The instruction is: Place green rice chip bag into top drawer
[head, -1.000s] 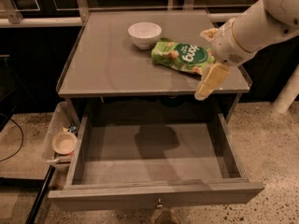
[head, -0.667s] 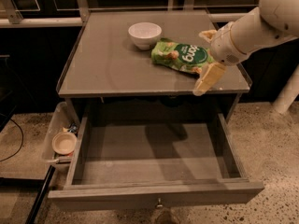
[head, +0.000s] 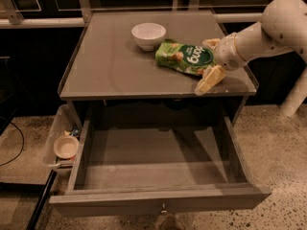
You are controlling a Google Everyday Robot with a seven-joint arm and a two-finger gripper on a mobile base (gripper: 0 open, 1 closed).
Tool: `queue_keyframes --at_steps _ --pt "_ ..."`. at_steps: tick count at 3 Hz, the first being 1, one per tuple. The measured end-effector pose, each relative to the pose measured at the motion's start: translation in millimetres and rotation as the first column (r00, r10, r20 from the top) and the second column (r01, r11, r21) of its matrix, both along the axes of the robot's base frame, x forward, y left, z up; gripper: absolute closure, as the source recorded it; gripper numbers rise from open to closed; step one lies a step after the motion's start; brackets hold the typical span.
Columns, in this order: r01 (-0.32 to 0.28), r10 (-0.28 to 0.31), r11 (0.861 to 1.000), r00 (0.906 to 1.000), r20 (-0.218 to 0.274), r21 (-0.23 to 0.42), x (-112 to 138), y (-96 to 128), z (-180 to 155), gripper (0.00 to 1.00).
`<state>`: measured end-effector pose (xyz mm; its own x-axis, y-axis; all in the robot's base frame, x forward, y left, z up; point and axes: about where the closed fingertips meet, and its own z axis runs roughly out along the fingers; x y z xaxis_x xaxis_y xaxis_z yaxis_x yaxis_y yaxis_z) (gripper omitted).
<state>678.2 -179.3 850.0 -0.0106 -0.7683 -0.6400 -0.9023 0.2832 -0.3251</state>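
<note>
The green rice chip bag (head: 184, 57) lies flat on the grey table top (head: 110, 71), right of centre, next to a white bowl (head: 148, 35). My gripper (head: 209, 62) comes in from the right on a white arm and sits at the bag's right end. It is open, with one cream finger (head: 211, 43) behind the bag's corner and the other (head: 207, 80) in front of it, low over the table. The top drawer (head: 158, 201) is pulled fully out below the table. Its inside is bare, and it has a small knob on the front panel.
A translucent plastic bin (head: 56, 128) holding a small tan dish (head: 65, 146) stands on the floor left of the drawer. A white post (head: 295, 92) stands at the right. A dark cable lies on the floor at the left. Dark cabinets are behind the table.
My gripper has moved a little left and further onto the table, closer around the bag's right end. The bag, bowl and drawer have not moved.
</note>
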Motion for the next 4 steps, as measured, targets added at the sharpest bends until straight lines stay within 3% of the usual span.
queue_keyframes --at_steps 2,4 --pt "-0.063 0.066 0.994 0.9974 -0.028 0.087 28.1 20.9 -3.5 0.00" --pt "-0.096 0.104 0.989 0.9921 -0.069 0.109 47.7 44.0 6.3 0.00"
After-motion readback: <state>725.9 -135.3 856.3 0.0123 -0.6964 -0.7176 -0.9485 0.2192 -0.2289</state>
